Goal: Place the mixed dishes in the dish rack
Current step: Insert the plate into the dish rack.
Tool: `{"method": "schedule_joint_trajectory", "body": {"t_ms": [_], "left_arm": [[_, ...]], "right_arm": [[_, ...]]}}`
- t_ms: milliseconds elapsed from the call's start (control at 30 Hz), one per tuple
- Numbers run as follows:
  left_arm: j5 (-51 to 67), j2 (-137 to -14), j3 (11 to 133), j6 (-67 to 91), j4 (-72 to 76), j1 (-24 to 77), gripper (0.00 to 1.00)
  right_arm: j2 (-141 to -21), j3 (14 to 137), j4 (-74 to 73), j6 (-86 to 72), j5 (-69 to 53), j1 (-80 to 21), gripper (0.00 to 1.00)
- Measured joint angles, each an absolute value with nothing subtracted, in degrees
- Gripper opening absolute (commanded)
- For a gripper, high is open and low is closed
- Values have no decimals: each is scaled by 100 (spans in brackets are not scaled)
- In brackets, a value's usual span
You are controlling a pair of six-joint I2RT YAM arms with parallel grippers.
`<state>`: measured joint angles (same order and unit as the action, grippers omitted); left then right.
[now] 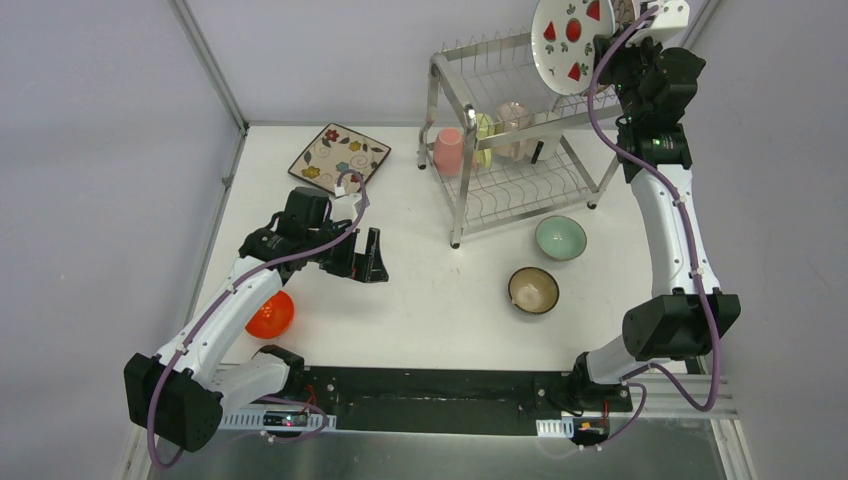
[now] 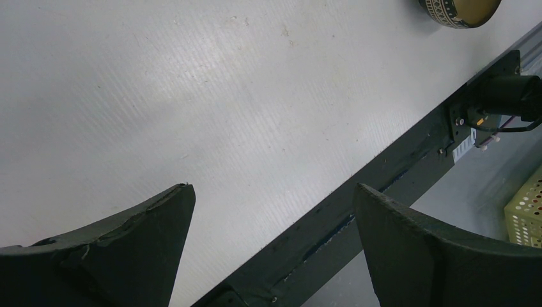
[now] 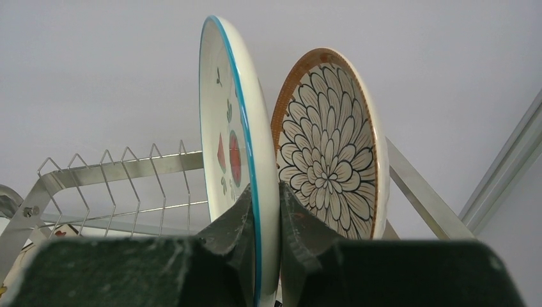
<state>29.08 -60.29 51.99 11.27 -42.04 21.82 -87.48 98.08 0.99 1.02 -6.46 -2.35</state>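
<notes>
Top external: dish rack (image 1: 510, 190) stands at the back of the table (image 1: 440, 300), right of centre, with the white plate (image 1: 572, 42) upright above its top tier. Right gripper (image 3: 267, 198) is clamped on that plate's right rim, petal-pattern plate (image 3: 329, 160) just beside. Left gripper (image 2: 273, 187) hangs wide open over the table, well apart from the rack.

White table (image 1: 430, 290), centre. Black mounting rail (image 1: 450, 400), 6 o'clock edge. Aluminium frame post (image 1: 210, 62), 11 o'clock. Perforated yellow-green crate (image 2: 529, 208), 4 o'clock, left wrist view.
</notes>
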Motion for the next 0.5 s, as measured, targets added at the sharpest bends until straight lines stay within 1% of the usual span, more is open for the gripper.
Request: {"method": "schedule_joint_trajectory", "body": {"t_ms": [500], "left_arm": [[2906, -6029, 5201, 1127, -4204, 2182, 99]], "right_arm": [[-8748, 9808, 222, 484, -248, -139, 0]]}}
